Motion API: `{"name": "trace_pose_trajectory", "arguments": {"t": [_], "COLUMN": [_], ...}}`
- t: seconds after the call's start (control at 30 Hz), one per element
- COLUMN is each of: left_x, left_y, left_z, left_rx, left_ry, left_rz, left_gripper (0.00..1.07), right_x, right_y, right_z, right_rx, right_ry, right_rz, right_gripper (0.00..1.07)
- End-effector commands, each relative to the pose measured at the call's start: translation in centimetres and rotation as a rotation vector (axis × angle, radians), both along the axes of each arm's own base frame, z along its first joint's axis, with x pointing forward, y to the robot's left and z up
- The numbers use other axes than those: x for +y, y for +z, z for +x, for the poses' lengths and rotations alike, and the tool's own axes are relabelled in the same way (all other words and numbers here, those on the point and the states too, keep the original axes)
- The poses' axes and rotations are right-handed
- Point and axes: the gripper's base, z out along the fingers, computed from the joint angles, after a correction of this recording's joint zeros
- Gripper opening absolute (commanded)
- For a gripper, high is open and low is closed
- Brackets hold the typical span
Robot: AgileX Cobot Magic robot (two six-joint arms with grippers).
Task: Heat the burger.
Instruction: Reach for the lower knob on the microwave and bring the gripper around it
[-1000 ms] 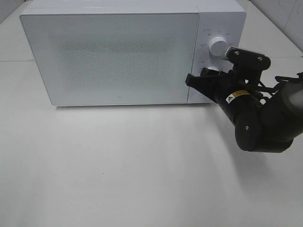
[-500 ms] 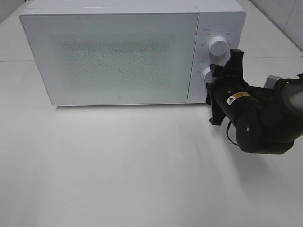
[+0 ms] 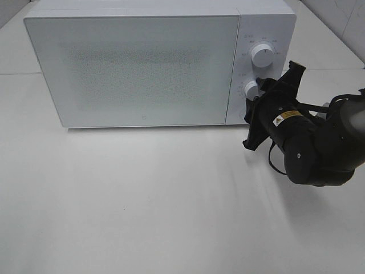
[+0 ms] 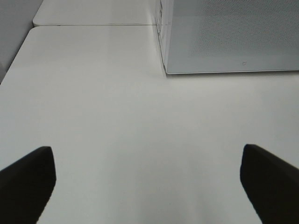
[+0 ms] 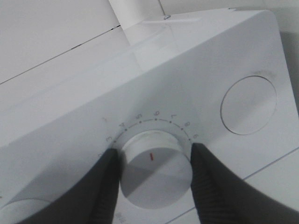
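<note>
The right pincer [image 5: 153, 164] was clamped on the microwave's lower dial [image 5: 150, 179], one dark finger [image 5: 108, 186] pressed against each side of the white knob, whose face carried a short red line [image 5: 150, 156] aimed roughly toward the printed 5 and 6 in the arc of numerals running from 3 to 9. In the exterior high view the same pincer [image 3: 255, 98] met that lower dial [image 3: 250, 88] with its black body tilted, the bulky dark arm [image 3: 319, 148] trailing away over the tabletop [image 3: 142, 200] to the right. Just above it on the control panel [image 3: 268, 34] sat the upper dial [image 3: 262, 55], untouched, and the right wrist view showed a flat round button [image 5: 249, 105] beside the gripped knob (what it was for could not be read). The white microwave [image 3: 142, 68] stood at the back of the tabletop with its door [image 3: 137, 71] shut; the speckled window gave no view inside, so the burger's whereabouts could not be told from any of the views. The left pincer [image 4: 147, 186] hung over bare tabletop [image 4: 117, 107] with its two dark fingertips [image 4: 28, 179] wide apart and nothing between them, a corner of the microwave [image 4: 233, 37] well ahead of it.
</note>
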Motion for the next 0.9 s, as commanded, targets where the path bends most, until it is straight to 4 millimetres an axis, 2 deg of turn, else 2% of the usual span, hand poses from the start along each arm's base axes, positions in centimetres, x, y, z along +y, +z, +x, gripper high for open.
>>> {"name": "trace_pose_trajectory", "arguments": {"t": [0.03,0.2,0.53,0.9], "left_x": [-0.03,-0.03,-0.03,-0.03], "left_y": [0.07,0.07,0.07,0.07], "left_z": [-0.19,-0.19,-0.19,-0.19], "left_rx": [-0.028,-0.028,-0.028,-0.028], "left_ry": [0.003,0.003,0.003,0.003], "left_rz": [-0.007,-0.007,-0.007,-0.007], "left_gripper": [1.05,1.05,1.05,1.05], "right_x": [1.00,1.02,0.95,0.95], "right_y": [1.29,1.02,1.13,1.15], "right_z": [0.78,0.73,0.76,0.77], "right_rx": [-0.064,-0.051,-0.062,-0.064], "right_ry": [0.077,0.100,0.089,0.089], "right_rz": [-0.002,-0.092,-0.083,-0.083], "right_gripper": [0.25,0.27,0.35,0.35]}}
